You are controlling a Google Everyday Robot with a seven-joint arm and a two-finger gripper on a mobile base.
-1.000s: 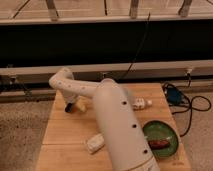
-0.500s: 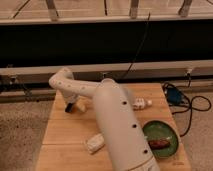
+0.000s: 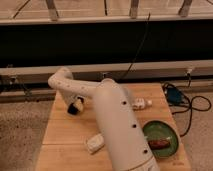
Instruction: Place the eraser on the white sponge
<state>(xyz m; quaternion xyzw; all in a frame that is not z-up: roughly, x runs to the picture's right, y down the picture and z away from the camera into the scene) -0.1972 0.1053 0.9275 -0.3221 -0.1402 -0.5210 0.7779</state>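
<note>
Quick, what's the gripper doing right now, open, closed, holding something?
Gripper: down at the back left of the wooden table, beyond the white sponge; it is partly open; whether it is closing or holding anything cannot be told.

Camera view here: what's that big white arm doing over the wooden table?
A robot's white arm reaches across the wooden table, with its gripper low over the far left part. Whether it has the eraser there, I cannot tell. The white sponge lies apart, nearer the front edge, with nothing on it yet. A green plate sits to the right.
</note>
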